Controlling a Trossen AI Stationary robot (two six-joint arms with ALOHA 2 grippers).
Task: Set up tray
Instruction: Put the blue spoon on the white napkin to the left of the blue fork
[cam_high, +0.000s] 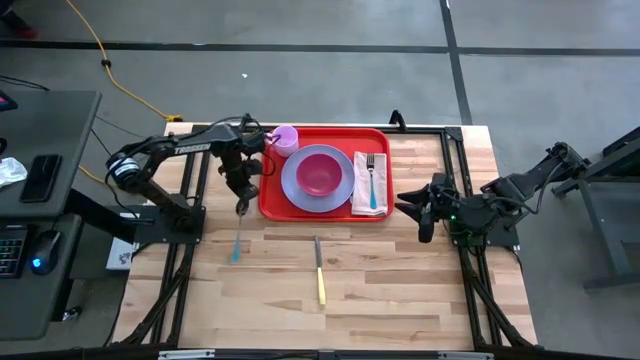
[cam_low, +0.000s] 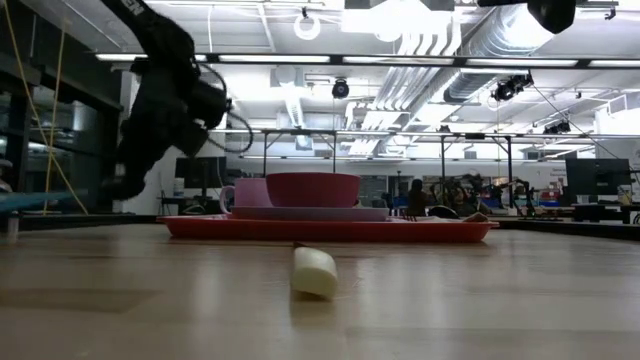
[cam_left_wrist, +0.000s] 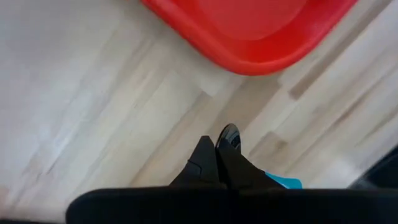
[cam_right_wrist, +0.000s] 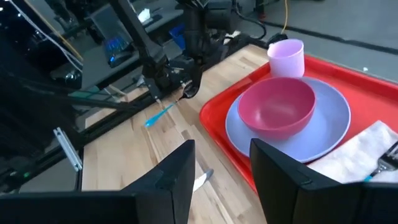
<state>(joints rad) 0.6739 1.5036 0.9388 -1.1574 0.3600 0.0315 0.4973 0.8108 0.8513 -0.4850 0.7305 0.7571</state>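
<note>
1. We are seeing the yellow-handled knife (cam_low: 314, 270) lying nearest the low camera, on the bare table (cam_high: 400, 280) in front of the tray (cam_high: 275, 205); it is not yet on the tray.
2. The red tray is sitting at the table's far middle, already carrying the lavender plate (cam_high: 296, 185), the pink bowl (cam_high: 319, 173), the lavender cup (cam_high: 285, 140), and a napkin (cam_high: 361, 190) with a fork (cam_high: 371, 180).
3. The left gripper (cam_high: 241, 205) is carrying the blue-handled spoon (cam_high: 237, 243) just beside the tray's left edge; the spoon is lifted clear of the table.
4. The right gripper (cam_high: 412, 205) is waiting with fingers apart and empty, right of the tray.
5. We judge the spoon and the knife are left to place.
6. In the left wrist view the spoon's bowl is mostly hidden behind the fingers.
</note>
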